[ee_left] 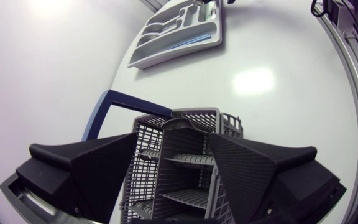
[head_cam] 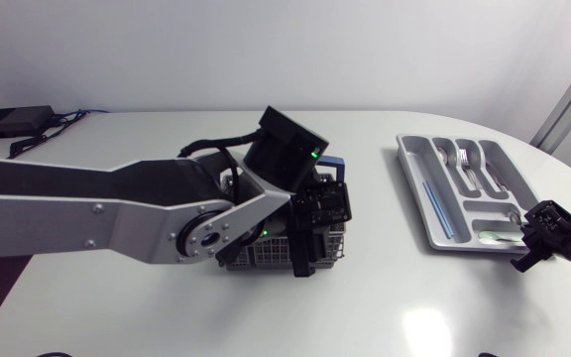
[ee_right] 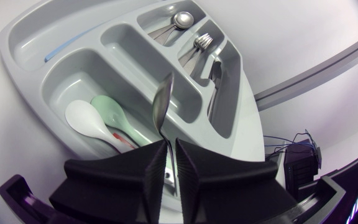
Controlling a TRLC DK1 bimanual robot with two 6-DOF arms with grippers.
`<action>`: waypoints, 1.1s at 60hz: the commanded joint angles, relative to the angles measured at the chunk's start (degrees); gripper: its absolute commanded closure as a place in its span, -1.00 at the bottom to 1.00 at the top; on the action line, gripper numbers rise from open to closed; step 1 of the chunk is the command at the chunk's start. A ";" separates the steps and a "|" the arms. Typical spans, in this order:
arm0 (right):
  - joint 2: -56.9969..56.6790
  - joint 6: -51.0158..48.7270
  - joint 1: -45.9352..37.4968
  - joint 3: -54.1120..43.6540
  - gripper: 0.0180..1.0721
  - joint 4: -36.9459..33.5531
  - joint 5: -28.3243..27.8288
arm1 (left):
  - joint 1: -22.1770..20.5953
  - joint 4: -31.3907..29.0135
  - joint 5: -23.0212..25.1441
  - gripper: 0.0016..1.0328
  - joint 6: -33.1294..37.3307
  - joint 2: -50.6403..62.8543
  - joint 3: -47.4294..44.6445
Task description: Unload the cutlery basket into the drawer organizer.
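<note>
Down by the table's [head_cam: 395,307] near right edge, the right gripper [ee_right: 171,147] is pinched tight on a metal spoon [ee_right: 161,99]. Both fingers clamp the handle from either side, and the bowl points ahead, over the organizer [head_cam: 416,193]. Just beneath that bowl, the tray's nearest compartment holds a white spoon [ee_right: 82,117] and a green spoon [ee_right: 114,112] lying side by side. The organizer itself sits on the table's right half, towards the far right edge.

Over in the middle of the table stands the basket [ee_left: 194,115], grey mesh with a blue handle [ee_left: 135,102] on its far side. The left arm [head_cam: 87,213] comes in from the left edge. The left gripper [ee_left: 176,140] hangs right over the basket, fingers spread wide, one on each side of its dividers, gripping nothing.

Farther back in the organizer, spoons [ee_right: 180,20], forks [ee_right: 202,41] and knives [ee_right: 215,71] each have their own slot, and two thin blue sticks lie in the long side slot. At the far left corner sits a black box [head_cam: 10,121] with cables.
</note>
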 commanded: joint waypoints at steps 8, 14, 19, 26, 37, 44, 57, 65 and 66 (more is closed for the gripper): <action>1.65 -0.84 1.13 -1.91 -0.01 3.72 3.22 | -0.89 1.11 -2.51 -0.58 10.49 2.24 0.50; 0.95 -0.49 1.21 -2.79 -0.31 3.28 3.05 | -1.15 1.02 -3.21 -0.58 13.13 3.12 1.37; -0.63 0.56 1.13 -3.32 -0.44 2.93 3.05 | -1.15 0.94 -3.48 -0.58 14.54 3.64 1.64; -5.11 2.23 1.04 -4.55 -0.61 1.35 2.78 | -1.06 0.23 -3.65 -0.58 16.64 4.43 2.78; -12.23 4.17 1.04 -6.75 -0.65 -2.34 1.03 | -1.24 -2.32 -3.83 -0.40 19.02 5.84 5.59; -16.80 5.93 1.13 -6.92 -0.65 -6.12 -0.73 | -1.59 -4.51 -3.83 -0.16 21.48 6.63 7.18; -24.01 6.80 3.68 -9.82 -0.65 -9.72 -1.87 | -1.76 -6.62 -3.83 0.07 25.35 9.53 11.31; -27.26 7.33 4.55 -10.35 -0.65 -11.92 -2.23 | -1.50 -7.68 -3.92 0.18 28.07 12.08 13.33; -27.53 7.33 4.55 -10.44 -0.65 -12.01 -2.31 | -1.41 -7.68 -3.92 0.18 28.51 12.34 13.50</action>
